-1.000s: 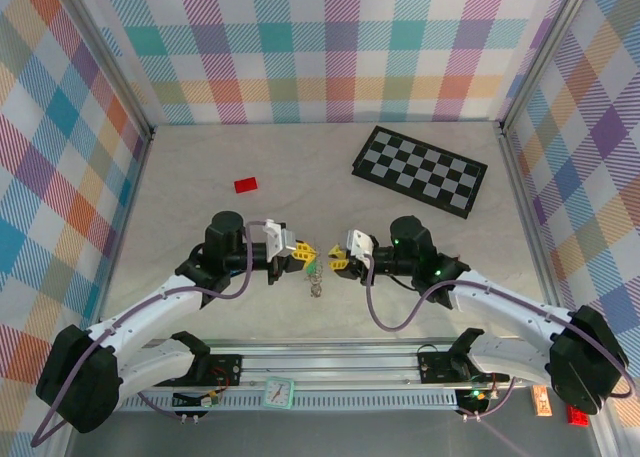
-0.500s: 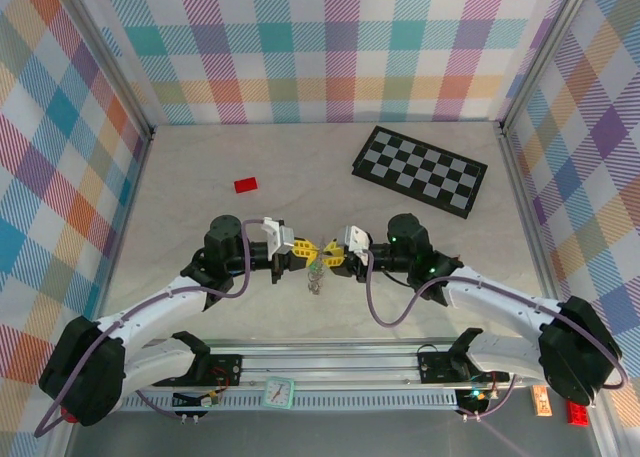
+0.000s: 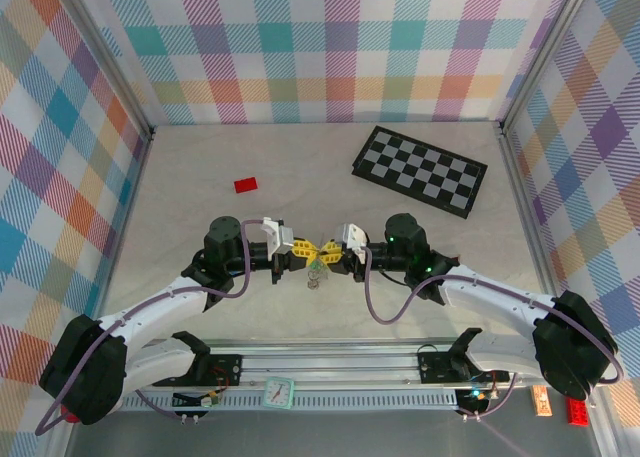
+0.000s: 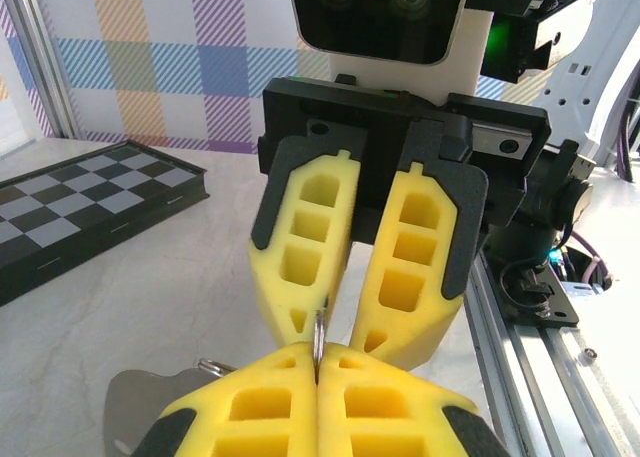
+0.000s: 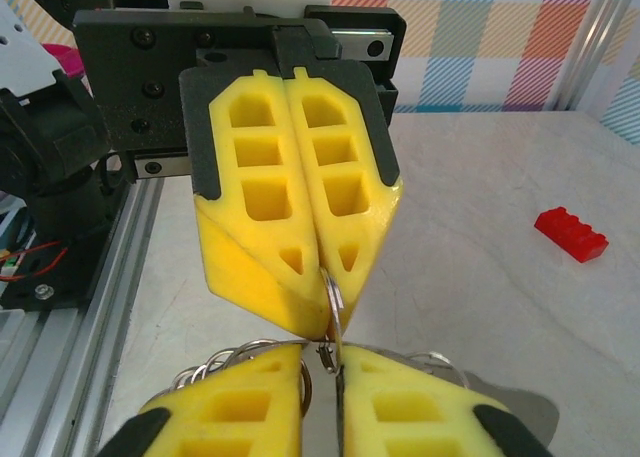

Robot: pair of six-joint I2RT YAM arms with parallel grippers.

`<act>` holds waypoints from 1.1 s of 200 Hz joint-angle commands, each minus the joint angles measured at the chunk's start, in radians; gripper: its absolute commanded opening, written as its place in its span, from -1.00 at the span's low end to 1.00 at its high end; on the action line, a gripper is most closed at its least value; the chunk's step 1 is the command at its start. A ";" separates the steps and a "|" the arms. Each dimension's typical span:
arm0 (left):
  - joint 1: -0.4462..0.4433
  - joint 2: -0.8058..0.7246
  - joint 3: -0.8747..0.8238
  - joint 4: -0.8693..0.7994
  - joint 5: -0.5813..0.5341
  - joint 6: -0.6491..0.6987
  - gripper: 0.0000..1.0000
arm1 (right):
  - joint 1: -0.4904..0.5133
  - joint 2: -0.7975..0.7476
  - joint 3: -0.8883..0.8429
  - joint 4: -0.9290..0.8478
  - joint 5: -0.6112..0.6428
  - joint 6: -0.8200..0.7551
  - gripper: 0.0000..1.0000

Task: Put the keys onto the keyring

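Note:
My left gripper (image 3: 308,251) and right gripper (image 3: 330,253) meet tip to tip above the table's near middle. The left gripper (image 4: 318,362) is shut on a thin silvery wire loop of the keyring (image 4: 318,329). That loop (image 5: 333,295) runs on into the narrow gap of my right gripper (image 5: 322,362), whose yellow fingers (image 5: 250,402) stand slightly apart, not pressed on it. More silvery loops (image 5: 225,362) bunch beside them. A small bunch (image 3: 316,273) hangs below the fingertips. I cannot pick out the keys in it.
A red block (image 3: 245,185) lies at the back left. At the back right is a black-and-grey checkerboard (image 3: 420,170). The arms' metal rail (image 3: 330,362) runs along the near edge. Plaid walls close in three sides.
My right gripper has moved left until its tips meet the left gripper's, and its jaws have narrowed. The left gripper stays shut in place.

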 commanded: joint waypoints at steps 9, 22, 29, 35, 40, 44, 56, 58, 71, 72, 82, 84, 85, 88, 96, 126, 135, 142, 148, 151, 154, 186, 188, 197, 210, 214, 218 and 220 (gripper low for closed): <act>-0.012 0.001 0.000 0.069 0.066 -0.013 -1.00 | -0.001 0.008 0.032 0.066 -0.015 0.019 -0.86; -0.012 -0.001 0.002 0.061 0.063 -0.012 -1.00 | -0.001 0.012 0.037 0.061 -0.018 0.014 -0.95; -0.012 -0.004 0.005 0.048 0.061 -0.007 -1.00 | -0.001 0.011 0.043 0.050 -0.017 0.008 -1.00; -0.012 -0.008 0.008 0.028 0.055 0.004 -1.00 | -0.001 0.009 0.047 0.034 -0.017 -0.001 -1.00; -0.012 -0.014 0.013 0.006 0.045 0.014 -0.91 | -0.001 0.007 0.054 0.015 -0.018 -0.010 -1.00; -0.012 -0.019 0.017 -0.015 0.036 0.025 -0.86 | -0.002 0.005 0.058 -0.004 -0.017 -0.019 -1.00; -0.012 -0.035 0.035 -0.099 0.013 0.067 -0.75 | -0.001 -0.001 0.073 -0.061 -0.012 -0.049 -1.00; -0.012 -0.037 0.039 -0.115 0.011 0.076 -0.75 | -0.001 -0.003 0.077 -0.074 -0.012 -0.056 -1.00; -0.012 -0.049 0.065 -0.209 -0.014 0.124 -0.71 | -0.001 -0.006 0.102 -0.165 -0.011 -0.098 -1.00; -0.012 -0.049 0.068 -0.216 -0.015 0.128 -0.70 | -0.001 -0.007 0.105 -0.168 -0.011 -0.103 -1.00; -0.012 -0.051 0.088 -0.275 -0.030 0.159 -0.69 | -0.001 -0.009 0.126 -0.233 -0.009 -0.136 -1.00; -0.012 -0.051 0.092 -0.286 -0.032 0.164 -0.69 | -0.001 -0.009 0.130 -0.247 -0.008 -0.144 -1.00; -0.012 -0.050 0.094 -0.291 -0.032 0.165 -0.69 | -0.001 -0.008 0.131 -0.254 -0.009 -0.147 -1.00; -0.012 -0.050 0.100 -0.304 -0.034 0.174 -0.69 | -0.001 -0.007 0.140 -0.276 -0.008 -0.157 -1.00; -0.012 -0.048 0.115 -0.340 -0.039 0.193 -0.69 | 0.000 -0.002 0.164 -0.338 -0.010 -0.185 -1.00; -0.018 -0.030 0.189 -0.508 -0.046 0.300 -0.91 | 0.001 0.011 0.239 -0.492 -0.012 -0.253 -1.00; -0.019 -0.022 0.206 -0.551 -0.049 0.325 -0.98 | 0.003 0.012 0.247 -0.502 -0.018 -0.260 -1.00; -0.021 -0.019 0.217 -0.575 -0.050 0.344 -1.00 | 0.004 0.011 0.251 -0.504 -0.020 -0.261 -1.00; -0.021 -0.016 0.224 -0.592 -0.051 0.354 -1.00 | 0.005 0.009 0.255 -0.508 -0.022 -0.261 -1.00; -0.022 -0.015 0.226 -0.599 -0.052 0.357 -1.00 | 0.005 0.008 0.254 -0.506 -0.023 -0.261 -1.00; -0.022 -0.014 0.228 -0.606 -0.053 0.361 -1.00 | 0.005 0.005 0.254 -0.505 -0.024 -0.259 -1.00; -0.025 -0.032 0.204 -0.560 -0.057 0.348 -1.00 | 0.004 -0.027 0.210 -0.454 0.026 -0.238 -0.54; -0.025 -0.035 0.200 -0.549 -0.057 0.343 -1.00 | 0.004 -0.030 0.203 -0.449 0.031 -0.236 -0.52; -0.027 -0.045 0.174 -0.487 -0.057 0.312 -1.00 | 0.003 -0.044 0.166 -0.415 0.060 -0.232 -0.47; -0.032 -0.062 0.135 -0.394 -0.056 0.274 -1.00 | 0.002 -0.062 0.114 -0.359 0.095 -0.220 -0.44; -0.035 -0.067 0.126 -0.372 -0.057 0.268 -1.00 | 0.002 -0.067 0.102 -0.346 0.102 -0.216 -0.44; -0.037 -0.072 0.115 -0.354 -0.061 0.264 -1.00 | 0.002 -0.071 0.093 -0.334 0.110 -0.209 -0.44; -0.039 -0.074 0.111 -0.349 -0.063 0.262 -1.00 | 0.002 -0.072 0.088 -0.331 0.110 -0.207 -0.44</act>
